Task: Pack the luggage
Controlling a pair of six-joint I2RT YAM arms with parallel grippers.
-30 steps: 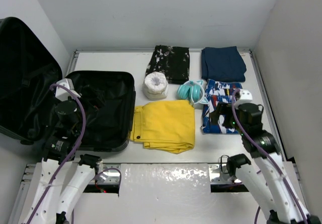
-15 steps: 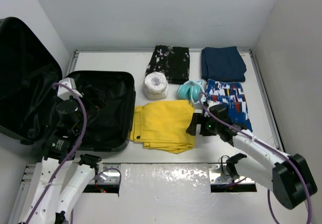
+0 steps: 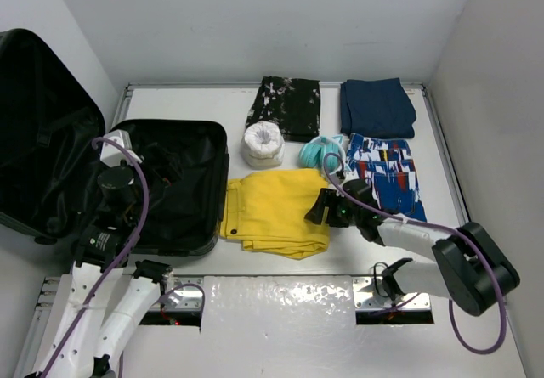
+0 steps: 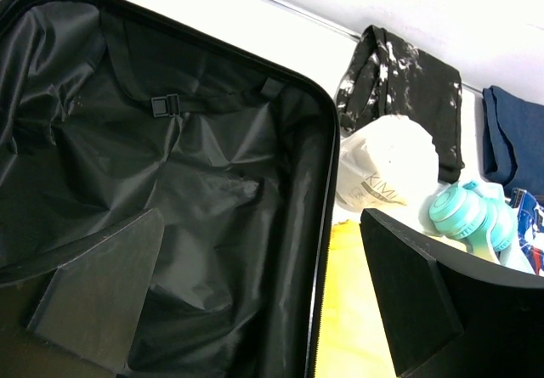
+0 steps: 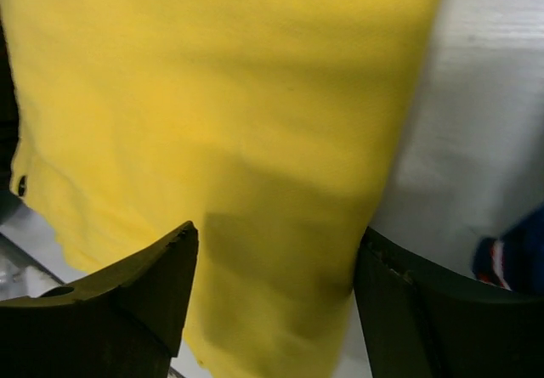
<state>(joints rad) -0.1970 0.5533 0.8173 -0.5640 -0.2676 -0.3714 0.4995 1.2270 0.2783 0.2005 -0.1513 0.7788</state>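
The black luggage (image 3: pixel 183 193) lies open at the left, lid leaning against the wall, its black lining (image 4: pixel 170 183) bare. My left gripper (image 3: pixel 119 161) hangs open above its inside, holding nothing. A folded yellow garment (image 3: pixel 276 210) lies right of the luggage, and also shows in the right wrist view (image 5: pixel 229 140). My right gripper (image 3: pixel 323 208) is open low over the garment's right edge, its jaws straddling that edge (image 5: pixel 276 301).
A black floral garment (image 3: pixel 285 106), a navy folded garment (image 3: pixel 377 106), a white wrapped roll (image 3: pixel 262 143), teal headphones (image 3: pixel 321 151) and a blue patterned garment (image 3: pixel 387 174) lie on the white table. Walls close in on the left, back and right.
My right gripper has swung left from over the blue patterned garment and come down onto the yellow garment's right edge. The left gripper has shifted slightly over the luggage.
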